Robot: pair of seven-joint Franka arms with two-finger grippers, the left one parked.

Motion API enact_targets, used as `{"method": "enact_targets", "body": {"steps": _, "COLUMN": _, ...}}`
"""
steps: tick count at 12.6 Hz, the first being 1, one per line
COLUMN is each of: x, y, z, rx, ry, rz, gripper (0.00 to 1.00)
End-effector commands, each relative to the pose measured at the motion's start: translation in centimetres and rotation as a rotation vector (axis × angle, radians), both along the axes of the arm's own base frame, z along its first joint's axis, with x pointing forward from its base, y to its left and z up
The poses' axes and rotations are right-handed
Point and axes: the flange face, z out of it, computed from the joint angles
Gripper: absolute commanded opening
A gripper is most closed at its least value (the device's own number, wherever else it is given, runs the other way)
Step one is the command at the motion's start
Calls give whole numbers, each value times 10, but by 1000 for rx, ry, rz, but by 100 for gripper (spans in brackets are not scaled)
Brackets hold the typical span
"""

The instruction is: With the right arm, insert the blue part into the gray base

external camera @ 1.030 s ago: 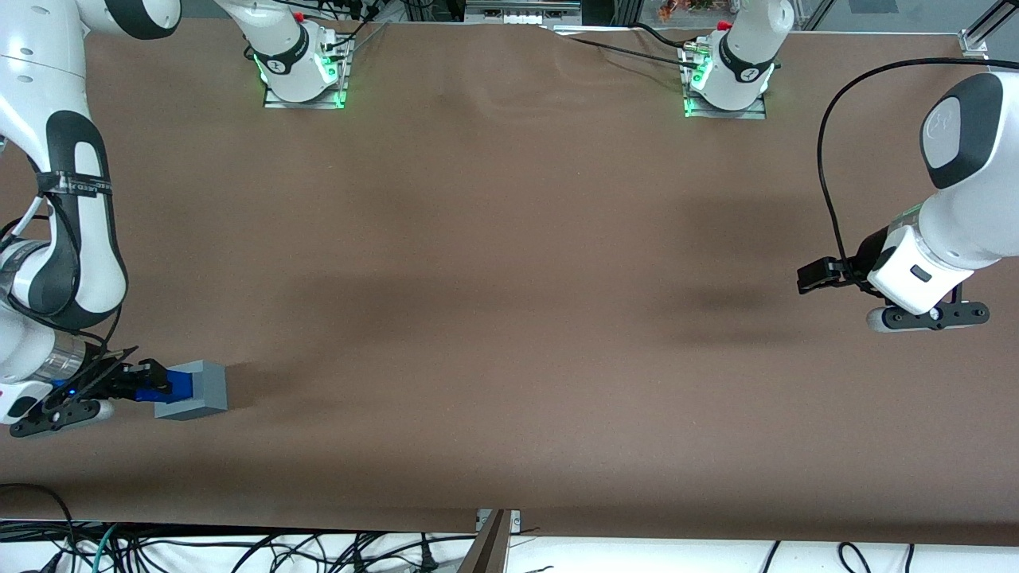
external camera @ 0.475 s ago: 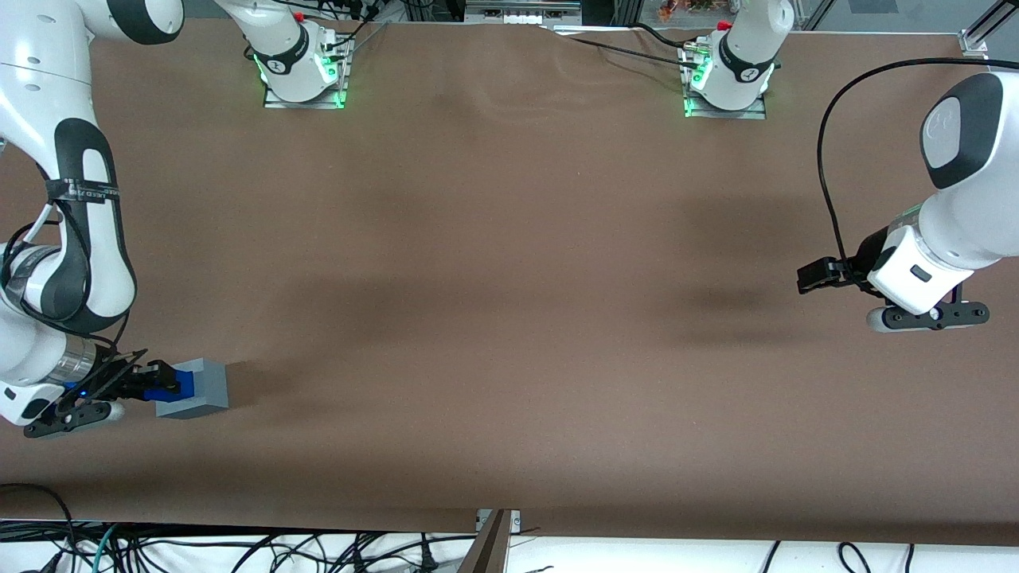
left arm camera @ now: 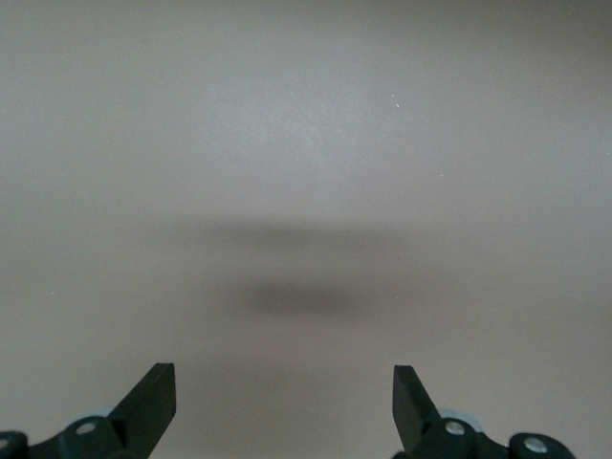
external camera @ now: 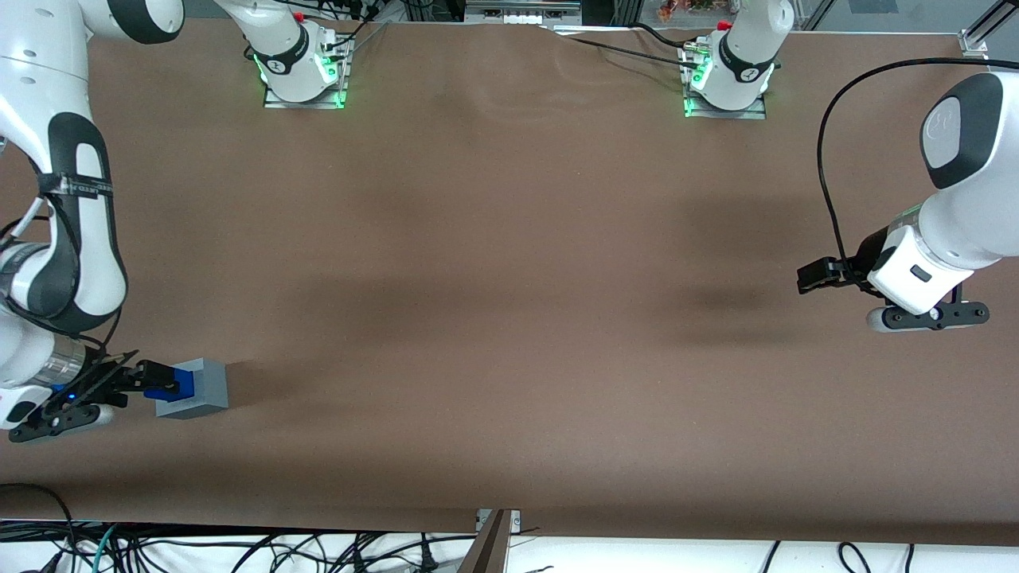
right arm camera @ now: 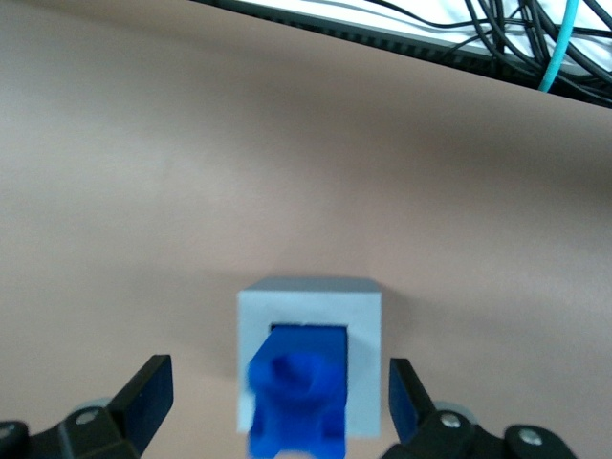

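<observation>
The black two-finger gripper hangs released beside the light-gray plastic cube base, its fingers clear of the small bright-blue plastic part lodged (apparently partway) in the recess; insertion looks nearly done.

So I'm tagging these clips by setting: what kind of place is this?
Most likely a robotics lab bench: a brown-covered table, arm bases bolted along its edge, loose cables. The gripper is open, with the blue part between its fingers in the gray base.
</observation>
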Motion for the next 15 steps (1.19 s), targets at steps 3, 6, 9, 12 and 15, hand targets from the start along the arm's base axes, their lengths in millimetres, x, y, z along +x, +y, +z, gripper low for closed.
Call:
{"method": "enact_targets", "body": {"steps": 3, "x": -31, "y": 16, "z": 92, "rx": 26, "ry": 108, "rz": -45, "gripper": 100}}
{"method": "enact_targets", "body": {"steps": 6, "x": -66, "y": 41, "z": 150, "rx": 21, "ry": 217, "rz": -138, "gripper": 100}}
{"method": "enact_targets", "body": {"steps": 9, "x": -120, "y": 46, "z": 186, "rx": -64, "ry": 250, "rz": -127, "gripper": 100}}
{"method": "enact_targets", "body": {"steps": 12, "x": -162, "y": 63, "z": 207, "rx": -182, "ry": 233, "rz": -73, "gripper": 100}}
{"method": "enact_targets", "body": {"steps": 15, "x": -176, "y": 57, "z": 247, "rx": -188, "ry": 128, "rz": -90, "gripper": 100}}
